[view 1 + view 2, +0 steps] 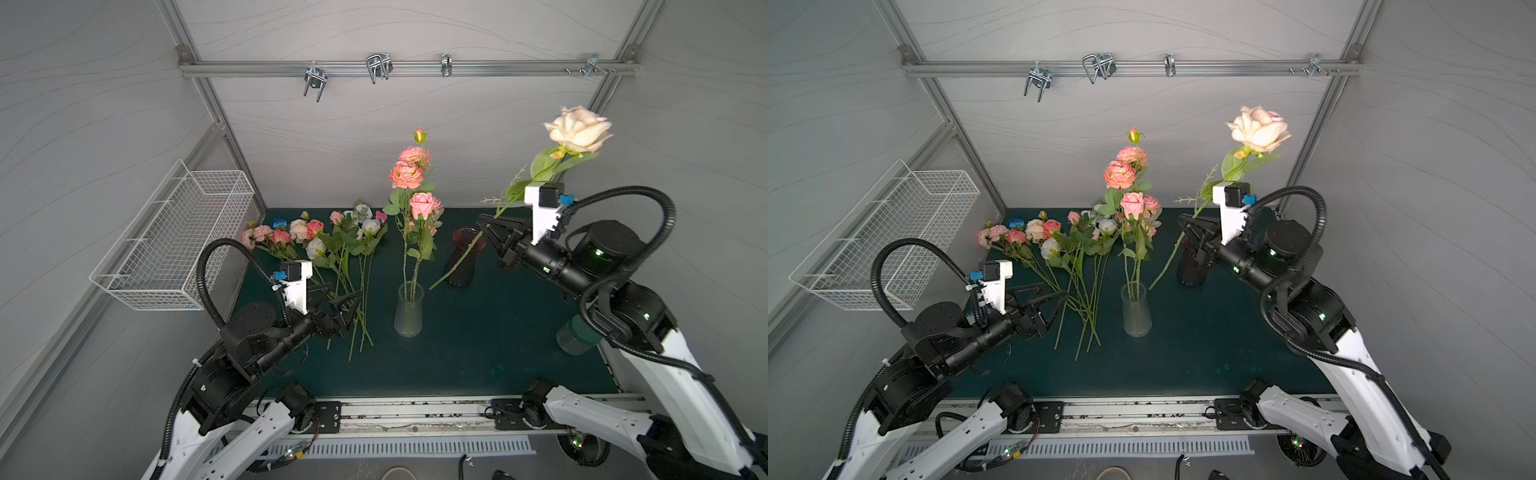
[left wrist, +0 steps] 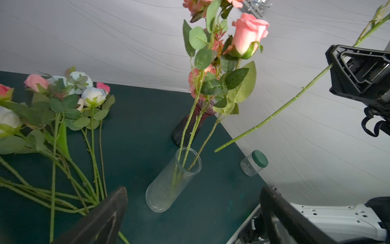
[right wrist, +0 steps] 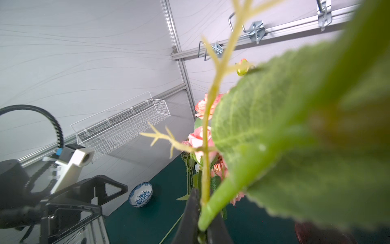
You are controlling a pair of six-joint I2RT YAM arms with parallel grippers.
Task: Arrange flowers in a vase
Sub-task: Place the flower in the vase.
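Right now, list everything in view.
clear vase: one, glass, centre
vase flowers: three, pink, in clear vase
loose flowers: pile, mixed colours, lying left
cream rose: one, cream, held aloft
dark vase: one, dark red, back right
jar: one, green-lidded, right edge
bowl: one, blue-white, left side
wire basket: one, white, hung left
hooks: four, metal, high at back
left gripper: one, black, open over loose flowers
right gripper: one, black, shut on cream rose
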